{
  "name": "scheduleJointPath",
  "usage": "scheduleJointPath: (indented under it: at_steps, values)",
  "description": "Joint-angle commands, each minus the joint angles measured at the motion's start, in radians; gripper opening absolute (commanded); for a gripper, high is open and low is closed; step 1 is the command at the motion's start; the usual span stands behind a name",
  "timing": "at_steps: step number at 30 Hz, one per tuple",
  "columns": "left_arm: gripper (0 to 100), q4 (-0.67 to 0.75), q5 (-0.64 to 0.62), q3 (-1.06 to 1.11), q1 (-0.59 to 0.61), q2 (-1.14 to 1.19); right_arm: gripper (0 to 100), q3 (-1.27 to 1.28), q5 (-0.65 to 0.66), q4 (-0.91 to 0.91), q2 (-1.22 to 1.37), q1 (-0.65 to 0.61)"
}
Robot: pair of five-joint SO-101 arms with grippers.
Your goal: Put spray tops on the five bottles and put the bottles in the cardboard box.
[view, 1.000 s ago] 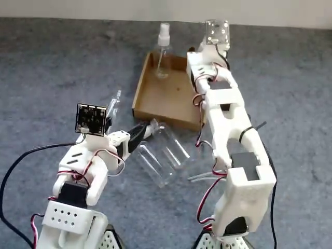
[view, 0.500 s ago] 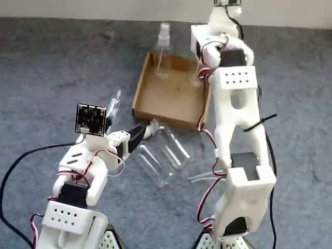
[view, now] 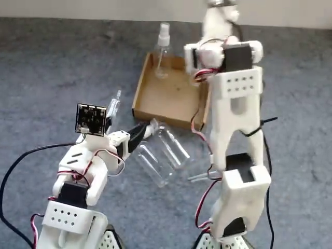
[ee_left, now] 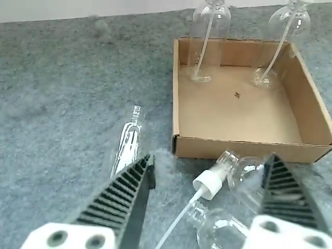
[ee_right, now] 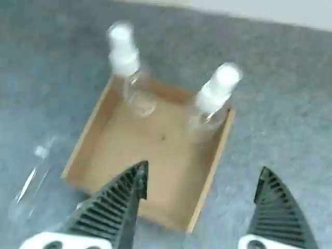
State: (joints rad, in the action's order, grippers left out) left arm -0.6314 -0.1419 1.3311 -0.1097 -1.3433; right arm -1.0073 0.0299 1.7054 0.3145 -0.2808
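I am reading the table from its left side across. A bare bottle (ee_left: 127, 148) is lying on the table just left of the box's near left corner, with its neck pointing toward the far edge.

The left gripper (ee_left: 210, 161) is hovering low, with its jaws spread wide and holding nothing. A loose spray top (ee_left: 209, 184) is lying between those jaws, just short of the near wall of the cardboard box (ee_left: 176, 93). Its long axis is running along the gripper's reach, head toward the box and tube trailing back toward the wrist.

An open bottle (ee_left: 246, 176) is lying just beside the spray top on its right. A second open bottle (ee_left: 218, 228) is lying alongside, nearer the wrist.

Inside the box, two capped bottles (ee_left: 207, 26) are standing near the far wall. The right gripper (ee_right: 202, 168) is hanging high above the box, jaws wide and empty.

I am judging the left arm the nearer one for the spray top. Closing across its axis looks workable.
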Motion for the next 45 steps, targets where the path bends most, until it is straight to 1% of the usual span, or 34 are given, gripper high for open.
scheduleJointPath:
  at_steps: [1, 4, 7, 10, 16, 21, 24, 28, 33, 37, 41, 45]
  values:
    - [27, 0.017, 0.0, -0.008, 0.015, -0.013, 24.4, 0.005, 0.038, 0.064, -0.033, -0.085]
    - [27, 0.017, 0.0, -0.008, 0.015, -0.013, 21.1, 0.183, 0.055, 0.062, -0.065, -0.147]
    - [27, 0.017, 0.0, -0.008, 0.015, -0.013, 21.1, 0.406, 0.127, 0.062, -0.151, -0.234]
    - [27, 0.017, 0.0, -0.008, 0.015, -0.013, 21.2, 0.631, 0.14, 0.041, -0.269, -0.309]
    - [27, 0.017, 0.0, -0.008, 0.013, -0.013, 32.0, 1.102, 0.14, -0.229, -0.412, -0.341]
    - [27, 0.017, 0.0, -0.008, 0.013, -0.013, 32.8, 1.359, 0.14, -0.463, -0.42, -0.341]
    - [27, 0.015, 0.0, -0.007, 0.013, -0.013, 32.8, 1.417, 0.14, -0.555, -0.418, -0.338]
    - [27, 0.015, 0.0, -0.007, 0.008, -0.013, 32.5, 1.432, 0.14, -0.585, -0.418, -0.338]
    - [27, 0.014, 0.0, -0.007, 0.008, -0.013, 20.2, 1.478, 0.137, -0.621, -0.409, -0.334]
    - [27, 0.014, 0.0, -0.007, 0.012, -0.013, 15.5, 1.515, 0.133, -0.665, -0.371, -0.335]
    - [27, 0.014, 0.0, -0.007, 0.012, -0.013, 10.7, 1.514, 0.132, -0.636, -0.366, -0.331]
    - [27, 0.014, 0.0, -0.007, 0.01, -0.007, 7.8, 1.511, 0.132, -0.504, -0.453, -0.331]
